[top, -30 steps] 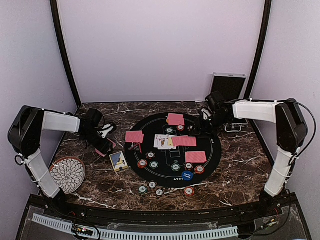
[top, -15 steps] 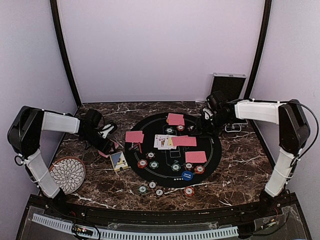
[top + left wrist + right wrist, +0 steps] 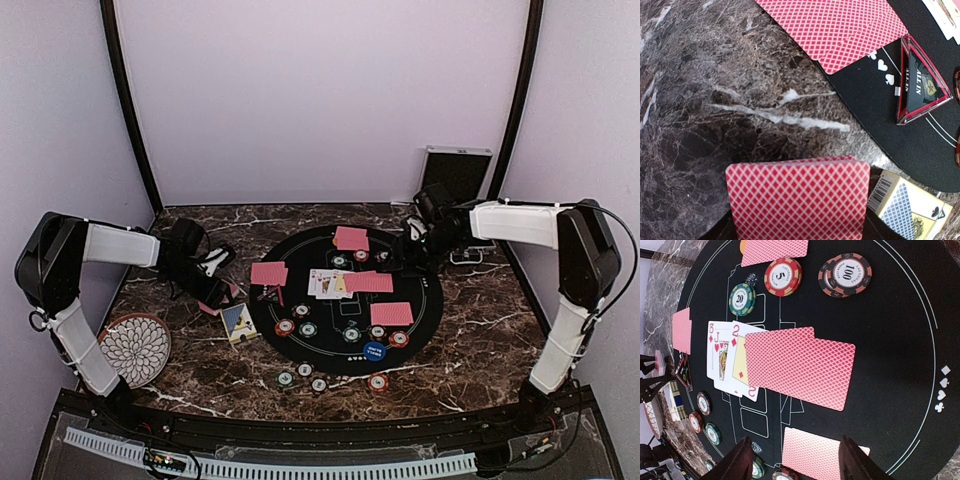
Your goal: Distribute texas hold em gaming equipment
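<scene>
A round black mat (image 3: 430, 300) carries red-backed playing cards (image 3: 351, 238), face-up cards (image 3: 325, 283), poker chips (image 3: 285, 327) and a blue button disc (image 3: 374, 351). My left gripper (image 3: 213, 290) hovers left of the mat, shut on a deck of red-backed cards (image 3: 795, 200). My right gripper (image 3: 400, 252) is over the mat's back right, open, with nothing held. In the right wrist view that gripper (image 3: 797, 460) straddles a face-down card (image 3: 820, 450) lying on the mat below. Beyond it lie overlapping red-backed cards (image 3: 800, 365), face-up cards (image 3: 725, 357) and chips (image 3: 845, 274).
A card box (image 3: 237, 322) lies beside the mat's left edge. A flower-patterned plate (image 3: 135, 348) sits at the front left. The chip case (image 3: 455, 175) stands open at the back right. Several chips (image 3: 305, 377) lie on the marble in front of the mat. A triangular all-in marker (image 3: 920, 85) rests on the mat.
My right gripper has opened wider and drawn slightly back toward the right. The left arm and its deck have moved slightly toward the card box.
</scene>
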`<state>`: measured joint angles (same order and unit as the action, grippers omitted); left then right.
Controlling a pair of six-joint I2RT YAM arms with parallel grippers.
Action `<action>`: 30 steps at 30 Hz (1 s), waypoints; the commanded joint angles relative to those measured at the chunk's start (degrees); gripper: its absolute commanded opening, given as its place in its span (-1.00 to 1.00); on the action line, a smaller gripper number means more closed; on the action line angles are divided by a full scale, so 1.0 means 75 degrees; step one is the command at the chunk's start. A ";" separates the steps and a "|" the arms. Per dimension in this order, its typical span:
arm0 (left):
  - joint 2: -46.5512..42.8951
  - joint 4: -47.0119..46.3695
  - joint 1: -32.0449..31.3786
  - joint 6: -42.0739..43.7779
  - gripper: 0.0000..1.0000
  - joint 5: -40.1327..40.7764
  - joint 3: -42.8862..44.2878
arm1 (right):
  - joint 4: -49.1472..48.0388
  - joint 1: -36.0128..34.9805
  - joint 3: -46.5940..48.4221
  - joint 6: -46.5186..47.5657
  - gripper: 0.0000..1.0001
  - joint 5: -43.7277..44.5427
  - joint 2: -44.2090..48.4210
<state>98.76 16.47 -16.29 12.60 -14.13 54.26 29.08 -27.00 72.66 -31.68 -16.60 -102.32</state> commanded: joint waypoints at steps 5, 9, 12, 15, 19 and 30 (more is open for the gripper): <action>-0.0098 0.0286 -0.0042 -0.0004 0.52 0.0167 -0.0033 | -0.0175 -0.0019 -0.0103 -0.0071 0.30 0.0256 0.0482; -0.0215 0.0338 -0.0042 0.0094 0.94 0.0183 -0.0048 | -0.0163 -0.0020 -0.0071 -0.0098 0.33 0.0255 0.0493; -0.0293 0.0391 -0.0032 0.0172 0.98 0.0187 -0.0044 | -0.0174 -0.0019 -0.0056 -0.0107 0.36 0.0256 0.0515; -0.0327 0.0430 -0.0031 0.0266 0.98 0.0222 -0.0018 | -0.0163 -0.0019 -0.0027 -0.0103 0.37 0.0274 0.0533; -0.0394 0.0494 0.0037 0.0300 0.98 0.0240 0.0109 | -0.0153 -0.0021 -0.0020 -0.0102 0.38 0.0266 0.0564; -0.0639 0.0645 0.0505 0.0230 0.97 0.0046 0.0433 | -0.0213 -0.0015 -0.0119 -0.0131 0.39 0.0299 0.0741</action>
<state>97.34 19.18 -13.98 14.35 -12.67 55.37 28.71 -27.00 72.12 -32.10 -15.11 -99.50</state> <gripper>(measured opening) 0.988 0.691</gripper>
